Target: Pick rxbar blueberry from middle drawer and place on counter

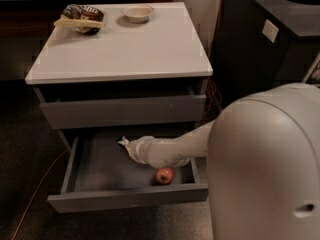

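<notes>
The middle drawer [125,200] is pulled open and shows its dark grey inside. My gripper [125,144] reaches into it from the right, low over the drawer floor near the back middle. The white forearm [172,151] runs across the drawer's right half. The rxbar blueberry does not show; it is hidden or out of view. A small red apple [164,175] lies in the drawer's front right, just below my forearm. The pale counter [135,46] tops the cabinet.
On the counter lie a brown-and-white snack bag [80,19] at the back left and a small white bowl [137,13] at the back middle. A black cabinet with a round hole [272,39] stands to the right. My large white arm housing [265,169] fills the lower right. An orange cable [37,191] runs on the floor at the left.
</notes>
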Available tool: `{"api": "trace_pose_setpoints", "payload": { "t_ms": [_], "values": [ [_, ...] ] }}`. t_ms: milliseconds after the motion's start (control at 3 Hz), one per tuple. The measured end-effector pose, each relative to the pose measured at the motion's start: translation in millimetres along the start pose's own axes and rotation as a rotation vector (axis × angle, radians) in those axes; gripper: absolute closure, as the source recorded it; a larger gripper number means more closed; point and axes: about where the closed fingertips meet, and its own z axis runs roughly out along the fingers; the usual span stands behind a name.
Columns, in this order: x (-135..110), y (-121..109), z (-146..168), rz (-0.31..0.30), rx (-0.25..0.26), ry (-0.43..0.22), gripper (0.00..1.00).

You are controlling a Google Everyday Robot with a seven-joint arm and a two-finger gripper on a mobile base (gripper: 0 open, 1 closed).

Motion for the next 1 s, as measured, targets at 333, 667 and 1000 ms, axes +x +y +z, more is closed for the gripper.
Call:
{"api": "trace_pose_setpoints", "payload": {
  "t_ms": [333, 667, 1000],
  "values": [
    [-28.4, 18.8, -32.0, -0.072, -0.039, -0.063, 1.00],
    [-59.9, 32.8, -58.1, -0.141, -0.069, -0.097, 1.00],
    [-91.0, 39.7, -81.1, -0.197, -0.086, -0.112, 1.00]
  ]
}}
